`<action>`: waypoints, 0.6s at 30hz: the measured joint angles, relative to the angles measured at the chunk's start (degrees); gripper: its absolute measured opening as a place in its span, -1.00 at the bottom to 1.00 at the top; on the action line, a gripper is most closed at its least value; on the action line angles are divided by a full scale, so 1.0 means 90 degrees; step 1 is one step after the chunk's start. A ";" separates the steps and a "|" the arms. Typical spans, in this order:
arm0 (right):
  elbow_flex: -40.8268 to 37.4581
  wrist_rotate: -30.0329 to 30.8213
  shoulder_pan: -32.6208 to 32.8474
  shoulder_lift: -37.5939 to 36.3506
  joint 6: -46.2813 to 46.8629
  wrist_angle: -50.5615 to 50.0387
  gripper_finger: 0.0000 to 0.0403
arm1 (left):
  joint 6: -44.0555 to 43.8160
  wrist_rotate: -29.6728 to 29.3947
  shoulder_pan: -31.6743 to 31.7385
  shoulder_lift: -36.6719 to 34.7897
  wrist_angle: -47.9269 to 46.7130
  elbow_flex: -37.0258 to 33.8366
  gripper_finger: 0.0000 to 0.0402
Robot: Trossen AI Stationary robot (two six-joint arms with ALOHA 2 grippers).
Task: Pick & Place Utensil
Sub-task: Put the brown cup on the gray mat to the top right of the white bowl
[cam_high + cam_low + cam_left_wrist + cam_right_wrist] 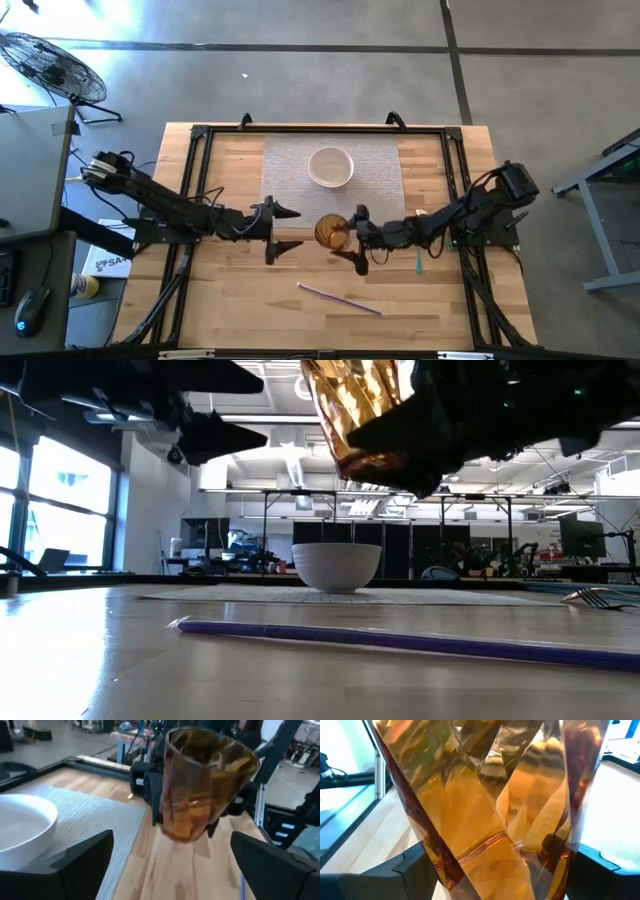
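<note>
Right tool (352, 243) grips amber cup (331, 232), lifted beside mat edge (300, 222).

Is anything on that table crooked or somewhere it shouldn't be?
Nothing is spilled or broken. One oddity: the amber faceted plastic cup is off the table, held tilted in the right gripper, not upright. The purple straw lies loose on the bare wood, away from the woven placemat and white bowl.
</note>
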 joint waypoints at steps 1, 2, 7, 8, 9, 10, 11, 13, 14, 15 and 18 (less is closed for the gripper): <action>0.0010 0.0071 0.0066 0.0053 0.0001 0.0033 0.60 | 0.0092 0.0003 0.0000 0.0147 0.0162 0.0002 0.98; 0.0016 0.0173 0.0124 0.0086 -0.0005 0.0050 0.60 | 0.0161 -0.0001 -0.0002 0.0269 0.0302 -0.0002 0.98; 0.0016 0.0311 0.0207 0.0099 -0.0094 0.0226 0.60 | 0.0236 -0.0154 0.0004 0.0884 0.0721 0.0178 0.98; 0.0016 0.0256 0.0205 0.0100 -0.0098 0.0226 0.60 | 0.0242 -0.0166 0.0007 0.0983 0.0742 0.0262 0.98; 0.0018 0.0196 0.0195 0.0101 -0.0101 0.0214 0.60 | 0.0277 -0.0188 0.0007 0.1029 0.0741 0.0308 0.98; 0.0029 0.0167 0.0179 0.0101 -0.0103 0.0175 0.60 | 0.0334 -0.0210 0.0005 0.1074 0.0735 0.0378 0.98; 0.0041 0.0163 0.0176 0.0101 -0.0103 0.0137 0.60 | 0.0365 -0.0208 0.0005 0.1142 0.0739 0.0473 0.98; 0.0038 0.0137 0.0176 0.0103 -0.0103 0.0091 0.60 | 0.0405 -0.0222 0.0005 0.1213 0.0684 0.0593 0.98; 0.0038 0.0103 0.0176 0.0103 -0.0100 0.0085 0.60 | 0.0478 -0.0271 0.0002 0.1215 0.0582 0.0645 0.97; 0.0038 0.0100 0.0176 0.0103 -0.0098 0.0077 0.60 | 0.0542 -0.0294 0.0002 0.1217 0.0546 0.0706 0.95; 0.0038 0.0111 0.0176 0.0103 -0.0082 0.0084 0.60 | 0.0700 -0.0438 0.0002 0.1212 0.0567 0.0843 0.84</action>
